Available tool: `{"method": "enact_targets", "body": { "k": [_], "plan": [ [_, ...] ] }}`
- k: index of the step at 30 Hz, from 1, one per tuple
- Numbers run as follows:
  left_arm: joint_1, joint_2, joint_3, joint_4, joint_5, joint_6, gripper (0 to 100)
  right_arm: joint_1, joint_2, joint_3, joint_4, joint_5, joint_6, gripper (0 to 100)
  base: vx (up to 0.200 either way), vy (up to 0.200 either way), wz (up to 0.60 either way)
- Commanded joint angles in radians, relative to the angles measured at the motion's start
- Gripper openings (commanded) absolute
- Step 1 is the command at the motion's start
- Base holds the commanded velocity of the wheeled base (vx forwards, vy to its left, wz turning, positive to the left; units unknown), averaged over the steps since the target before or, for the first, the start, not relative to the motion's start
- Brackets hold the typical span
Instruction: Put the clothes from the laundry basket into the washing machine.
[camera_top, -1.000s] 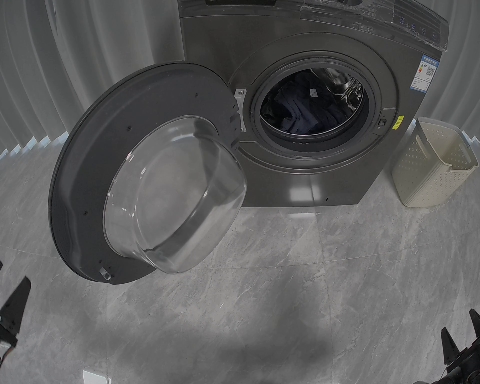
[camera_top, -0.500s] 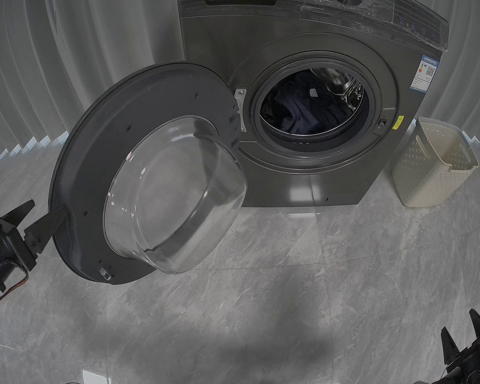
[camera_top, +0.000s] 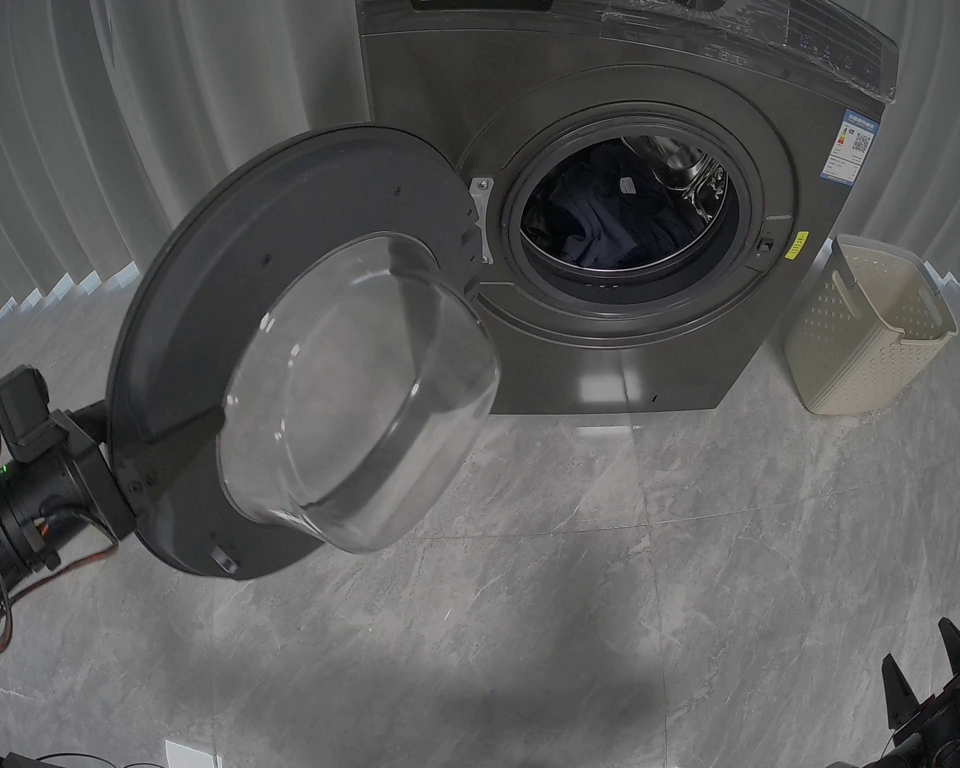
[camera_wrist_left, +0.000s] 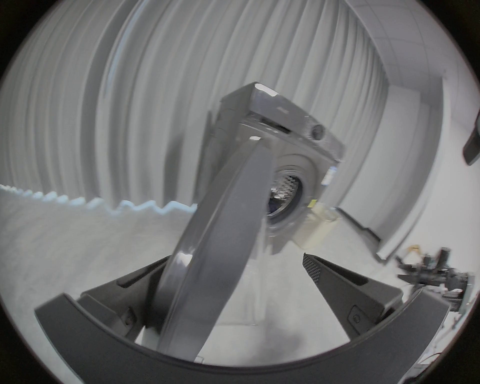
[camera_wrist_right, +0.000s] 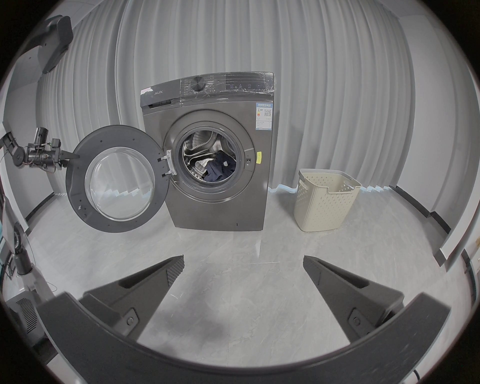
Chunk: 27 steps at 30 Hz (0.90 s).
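- Judged as door-closing, with dark clothes (camera_top: 600, 225) already inside the washing machine (camera_top: 600, 370) and the laundry basket (camera_top: 860, 340) seemingly empty beside it.
- Straddling the door (camera_top: 300, 200) rim with left claw (camera_wrist_left: 232, 260) spread, not clamped.
- Push steadily along the hinge arc, avoiding the glass.
- Keep right claw (camera_wrist_right: 243, 258), also spread, low and well apart.

Washing machine (camera_top: 620, 370) showing dark metallic grey; door (camera_top: 300, 190) showing same grey around clear glass bowl. Clothes (camera_top: 600, 225) showing navy. Laundry basket (camera_top: 860, 340) showing cream, dotted with perforations. Floor (camera_top: 560, 600) showing grey marble veining. Curtain (camera_top: 150, 130) showing pale grey pleats.
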Motion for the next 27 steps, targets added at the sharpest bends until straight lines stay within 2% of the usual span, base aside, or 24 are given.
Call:
{"method": "enact_targets", "body": {
  "k": [1, 2, 5, 8, 12, 16, 18, 22, 23, 24, 27],
  "plan": [
    [-0.295, -0.056, -0.019, -0.009, -0.024, -0.136, 100, 0.000, -0.015, 0.004, 0.000, 0.001, 0.000, 100, 0.000, 0.000, 0.00],
    [-0.305, -0.057, -0.020, -0.012, -0.029, -0.172, 100, 0.000, -0.015, 0.004, 0.000, 0.001, 0.000, 100, 0.000, 0.000, 0.00],
    [-0.310, -0.062, -0.020, -0.012, -0.056, -0.212, 100, 0.000, -0.015, 0.004, 0.000, 0.001, 0.000, 100, 0.000, 0.000, 0.00],
    [-0.307, -0.074, -0.017, -0.010, -0.061, -0.218, 100, 0.000, -0.015, 0.004, 0.000, 0.001, 0.000, 100, 0.000, 0.000, 0.00],
    [-0.273, -0.085, -0.034, -0.012, -0.038, -0.215, 100, 0.000, -0.015, 0.004, 0.000, 0.001, -0.002, 100, 0.000, 0.000, 0.00],
    [-0.146, -0.093, -0.076, 0.002, -0.032, -0.209, 100, 0.000, -0.015, 0.004, 0.000, 0.001, 0.000, 100, 0.000, 0.000, 0.00],
    [-0.091, -0.076, -0.071, 0.005, -0.036, -0.195, 100, 0.000, -0.015, 0.004, 0.002, 0.001, 0.000, 100, 0.000, 0.000, 0.00],
    [-0.077, -0.010, -0.039, 0.005, -0.030, -0.131, 100, 0.000, -0.015, 0.004, 0.000, 0.001, 0.000, 100, 0.000, 0.000, 0.00],
    [-0.077, -0.008, -0.039, 0.005, -0.030, -0.129, 100, 0.000, -0.015, 0.004, 0.000, 0.001, 0.000, 100, 0.000, 0.000, 0.00],
    [-0.077, 0.018, -0.034, 0.003, -0.030, -0.108, 100, 0.000, -0.015, 0.004, 0.000, 0.001, 0.000, 100, 0.000, 0.000, 0.00],
    [-0.085, 0.049, -0.043, 0.002, -0.038, -0.100, 100, 0.000, -0.015, 0.004, 0.000, 0.001, 0.000, 100, 0.000, 0.000, 0.00]
  ]
}}
